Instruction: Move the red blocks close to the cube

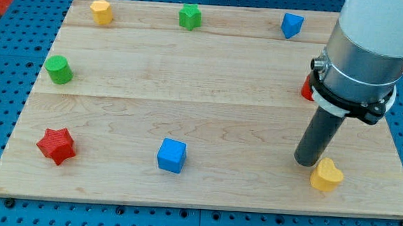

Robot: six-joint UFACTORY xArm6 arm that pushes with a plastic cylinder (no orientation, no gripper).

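Red star [56, 145]: near left corner of the board [210, 78]. Second red block [306, 88]: far right, mostly hidden behind our arm. Blue cube [171, 155]: near centre. My tip [306, 162]: beside the yellow heart [326, 175]; no jaws to report. We judge it best to get behind each red block and push steadily cubeward.

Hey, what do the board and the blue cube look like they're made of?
The board looks like pale wood planks: visible grain and seams, with a light satin finish. The blue cube looks like matte plastic or painted wood: flat, even colour with no grain, so I can't say which.
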